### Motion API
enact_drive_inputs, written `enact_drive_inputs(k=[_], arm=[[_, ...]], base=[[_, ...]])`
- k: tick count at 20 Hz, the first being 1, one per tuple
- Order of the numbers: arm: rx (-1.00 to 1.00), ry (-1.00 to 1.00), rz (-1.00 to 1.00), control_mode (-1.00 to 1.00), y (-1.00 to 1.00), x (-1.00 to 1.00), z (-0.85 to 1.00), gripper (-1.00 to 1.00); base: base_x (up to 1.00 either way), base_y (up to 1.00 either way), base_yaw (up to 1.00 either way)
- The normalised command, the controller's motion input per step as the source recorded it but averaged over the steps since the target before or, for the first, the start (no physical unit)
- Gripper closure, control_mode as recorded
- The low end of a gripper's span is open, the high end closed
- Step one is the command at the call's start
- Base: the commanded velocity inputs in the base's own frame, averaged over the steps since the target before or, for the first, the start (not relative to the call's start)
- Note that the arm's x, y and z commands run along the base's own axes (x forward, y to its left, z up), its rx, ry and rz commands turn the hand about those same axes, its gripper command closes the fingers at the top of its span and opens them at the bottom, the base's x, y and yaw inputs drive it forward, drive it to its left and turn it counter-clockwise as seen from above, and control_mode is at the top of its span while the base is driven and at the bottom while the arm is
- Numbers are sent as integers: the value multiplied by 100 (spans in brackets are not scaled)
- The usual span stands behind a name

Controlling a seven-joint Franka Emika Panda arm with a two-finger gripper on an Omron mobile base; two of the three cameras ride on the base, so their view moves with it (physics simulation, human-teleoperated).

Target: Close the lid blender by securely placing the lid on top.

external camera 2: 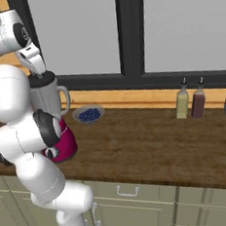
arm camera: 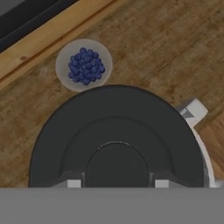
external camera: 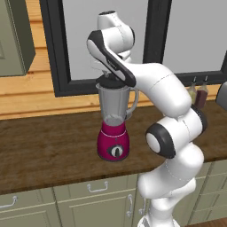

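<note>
Magenta-red with a round black-and-white dial, the base of the blender (external camera: pixel 113 144) stands on the brown wooden tabletop (external camera: pixel 44 146), left of the arm in the left base view. Its clear greyish jar rises upright above it, the handle on the jar's right side. On the jar's mouth sits the lid (external camera: pixel 109 82), a dark grey-black disc about as wide as the mouth. From the hand view the lid (arm camera: pixel 116 140) is a plain round disc with a raised round centre, and the end effector (arm camera: pixel 117 183) is closed on that raised centre. Beyond the blender in the right base view lies a small pale bowl of blueberries (external camera 2: pixel 88 114), and well to its right two small bottles (external camera 2: pixel 191 102) stand together near the window sill.
</note>
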Motion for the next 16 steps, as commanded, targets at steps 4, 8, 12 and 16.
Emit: enact_drive_inputs(k=[4,8,12,16], arm=[[0,0,0,-100,0,-15,0,100],[0,0,0,-100,-1,-10,0,100],[0,0,0,-100,-3,-3,-1,100],[0,0,0,-100,-12,0,-4,100]], base=[[0,0,0],[0,0,0],[0,0,0],[0,0,0]])
